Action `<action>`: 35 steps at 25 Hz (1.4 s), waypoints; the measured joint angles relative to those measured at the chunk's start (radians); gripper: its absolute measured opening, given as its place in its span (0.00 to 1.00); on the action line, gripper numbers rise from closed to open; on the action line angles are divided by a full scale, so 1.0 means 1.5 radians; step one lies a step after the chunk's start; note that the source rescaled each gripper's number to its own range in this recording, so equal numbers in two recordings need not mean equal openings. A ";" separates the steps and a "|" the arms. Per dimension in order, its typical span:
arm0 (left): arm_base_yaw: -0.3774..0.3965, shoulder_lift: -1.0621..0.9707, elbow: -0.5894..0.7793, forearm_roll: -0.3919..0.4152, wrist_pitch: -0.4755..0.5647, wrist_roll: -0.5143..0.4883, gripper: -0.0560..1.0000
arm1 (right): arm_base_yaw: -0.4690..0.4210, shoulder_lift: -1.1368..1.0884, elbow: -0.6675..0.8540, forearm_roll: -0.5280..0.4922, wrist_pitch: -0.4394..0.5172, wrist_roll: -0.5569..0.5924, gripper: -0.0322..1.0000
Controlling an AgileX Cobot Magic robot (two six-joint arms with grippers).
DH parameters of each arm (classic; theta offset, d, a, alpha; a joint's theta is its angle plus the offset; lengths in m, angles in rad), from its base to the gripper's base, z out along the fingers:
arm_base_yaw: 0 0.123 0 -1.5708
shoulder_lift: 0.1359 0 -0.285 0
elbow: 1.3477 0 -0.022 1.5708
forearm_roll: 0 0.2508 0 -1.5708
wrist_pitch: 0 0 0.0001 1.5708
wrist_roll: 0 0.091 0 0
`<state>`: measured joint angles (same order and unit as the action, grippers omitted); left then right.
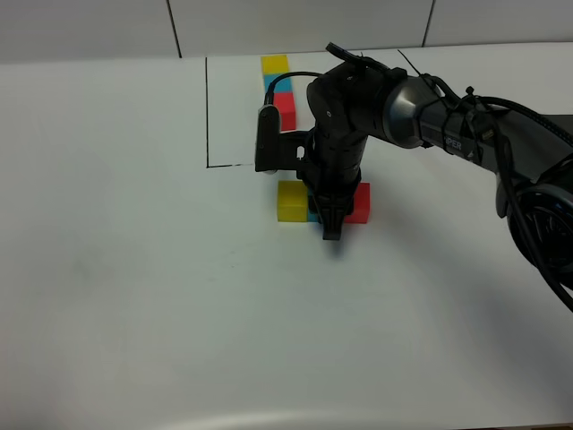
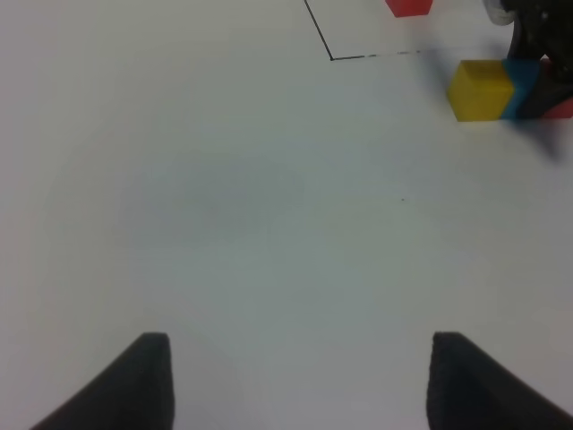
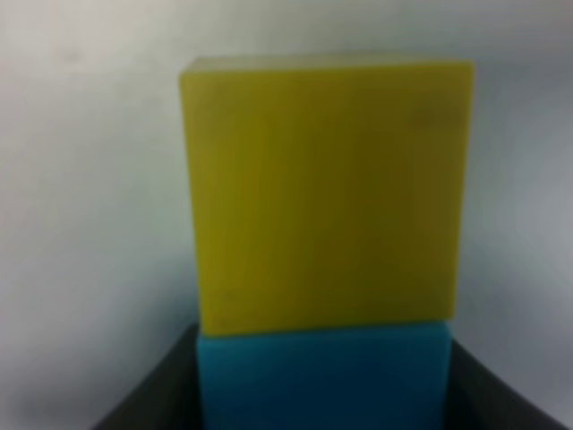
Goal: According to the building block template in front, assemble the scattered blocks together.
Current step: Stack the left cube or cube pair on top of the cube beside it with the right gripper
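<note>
While the left gripper is held spread over bare table, the cyan-blue block is pinched between the right gripper's fingers, the yellow block touching one side, the red block the other.

A plain white table fills nearly the whole exterior high view, matte and evenly lit, with soft shadows. Behind its far edge stands a white wall split by 2 dark seams.
</note>
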<state>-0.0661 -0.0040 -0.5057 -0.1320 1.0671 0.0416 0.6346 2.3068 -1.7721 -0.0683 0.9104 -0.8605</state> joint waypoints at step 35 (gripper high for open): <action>0.000 0.000 0.000 0.000 0.000 0.000 0.35 | 0.012 -0.024 0.000 0.016 0.086 0.942 0.05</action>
<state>-0.0661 -0.0040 -0.5057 -0.1320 1.0671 0.0416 0.6532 2.2706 -1.7721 -0.0442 1.0395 0.5531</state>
